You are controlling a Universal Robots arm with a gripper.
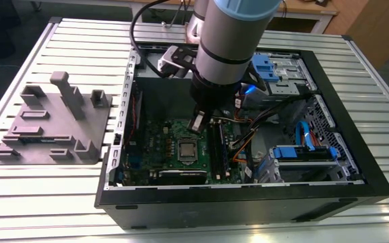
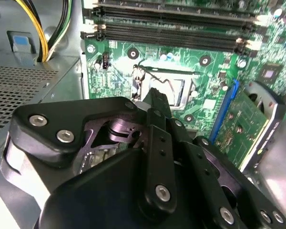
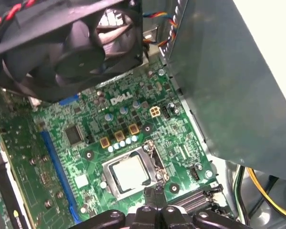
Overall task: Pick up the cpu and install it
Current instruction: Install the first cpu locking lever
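The cpu (image 1: 187, 149) lies flat in its socket in the middle of the green motherboard (image 1: 160, 134), inside the open computer case. Its silver-grey top (image 3: 128, 172) shows square inside the metal socket frame in the first wrist view. My gripper (image 1: 198, 123) hangs a little above the board, just behind the socket in the exterior view. Its black fingertips (image 3: 157, 206) stand close together with nothing between them, beside the socket's edge. In the second wrist view the fingers (image 2: 156, 102) cover part of the socket (image 2: 178, 88).
A black fan (image 3: 71, 47) and a grey metal box (image 3: 229, 86) stand close over the board. Memory slots (image 2: 171, 24) run beside the socket. Cables (image 1: 248, 136) and blue drive bays (image 1: 265, 66) fill the case's right. A grey fixture (image 1: 52, 126) sits on the table's left.
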